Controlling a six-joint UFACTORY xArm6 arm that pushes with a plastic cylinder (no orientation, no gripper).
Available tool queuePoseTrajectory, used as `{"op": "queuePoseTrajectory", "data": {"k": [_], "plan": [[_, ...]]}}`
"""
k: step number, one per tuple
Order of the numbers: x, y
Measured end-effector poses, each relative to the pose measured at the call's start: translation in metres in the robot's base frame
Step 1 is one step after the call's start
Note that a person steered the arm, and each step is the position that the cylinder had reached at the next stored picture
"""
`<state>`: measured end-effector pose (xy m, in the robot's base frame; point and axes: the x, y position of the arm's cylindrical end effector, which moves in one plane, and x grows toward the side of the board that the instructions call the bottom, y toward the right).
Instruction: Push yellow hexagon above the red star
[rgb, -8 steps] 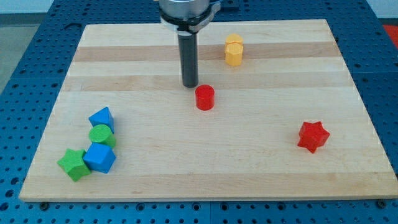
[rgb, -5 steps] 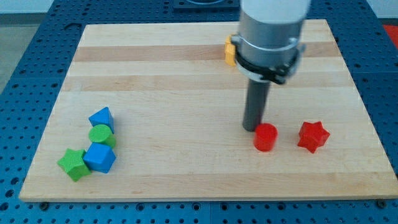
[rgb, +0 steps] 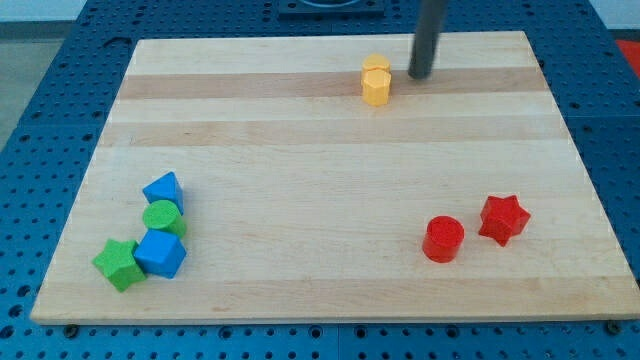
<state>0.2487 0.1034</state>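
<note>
Wood board (rgb: 300, 150): yellow hexagon (rgb: 376, 81), red star (rgb: 502, 219), red cylinder (rgb: 443, 239), 4 blue/green blks btm-left.

Only the rod of the arm shows: a straight, smooth cylinder of dark grey, nearly black, with a matt surface and a faint lighter sheen running down one side. It keeps one even thickness along the whole visible length and carries no markings, screws or cables. My tip (rgb: 421, 77) is its lower end, cut flat and blunt, the same dark colour as the shaft above it.
</note>
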Motion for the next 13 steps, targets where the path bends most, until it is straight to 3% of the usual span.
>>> {"op": "queuePoseTrajectory", "data": {"k": [1, 2, 4, 7, 8, 9, 11, 13], "plan": [[-0.023, -0.06], [0.016, -0.075], [0.051, -0.03], [0.145, -0.061], [0.197, -0.026], [0.176, -0.025], [0.181, 0.019], [0.247, 0.072]]}}
